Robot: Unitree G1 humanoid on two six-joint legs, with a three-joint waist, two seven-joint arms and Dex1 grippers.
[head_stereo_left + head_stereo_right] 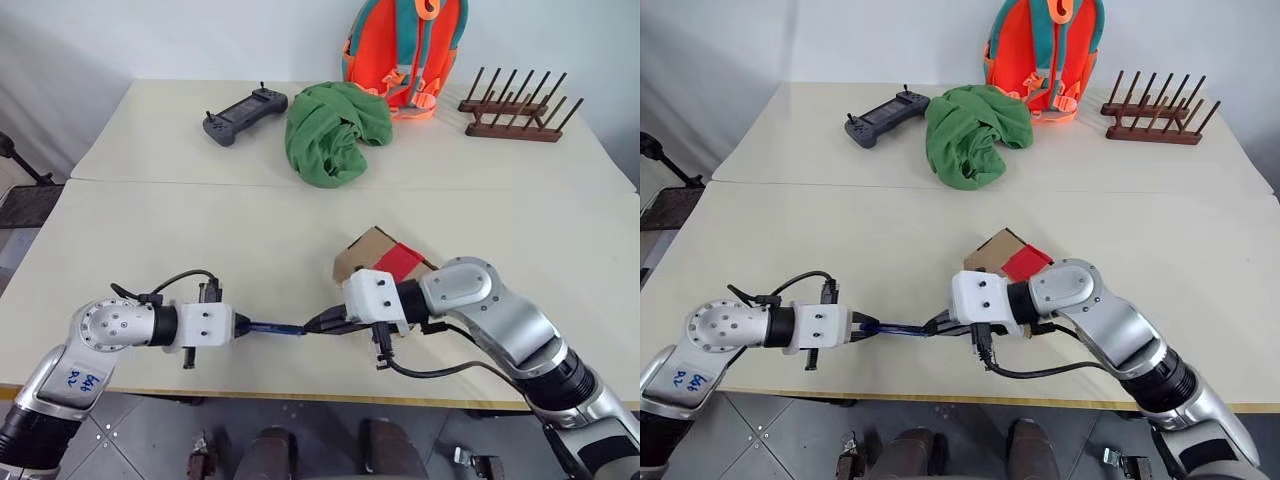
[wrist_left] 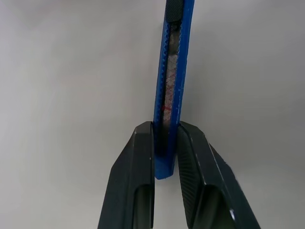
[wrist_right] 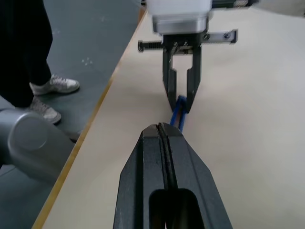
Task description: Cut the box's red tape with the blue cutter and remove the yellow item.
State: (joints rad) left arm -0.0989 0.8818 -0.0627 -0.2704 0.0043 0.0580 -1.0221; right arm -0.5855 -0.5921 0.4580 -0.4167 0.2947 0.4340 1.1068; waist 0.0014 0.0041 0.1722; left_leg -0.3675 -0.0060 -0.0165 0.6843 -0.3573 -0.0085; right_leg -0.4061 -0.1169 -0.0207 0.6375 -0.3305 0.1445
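A dark grey game controller (image 1: 244, 113) is lying at the upper left of the far table (image 1: 150, 130). A crumpled green cloth (image 1: 335, 130) is sitting at upper centre, just right of it. An orange backpack (image 1: 405, 50) is standing behind the cloth. A dark wooden rack (image 1: 515, 110) is resting at upper right. A person's sneakers (image 3: 50, 95) are standing on the grey floor (image 3: 95, 43).

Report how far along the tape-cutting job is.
Done: the left gripper is shut on the blue cutter, lifted off the table. In hand: the right gripper, fingers shut, sits at the cutter's far end. Left: the red tape on the box looks uncut, and the yellow item is not out.
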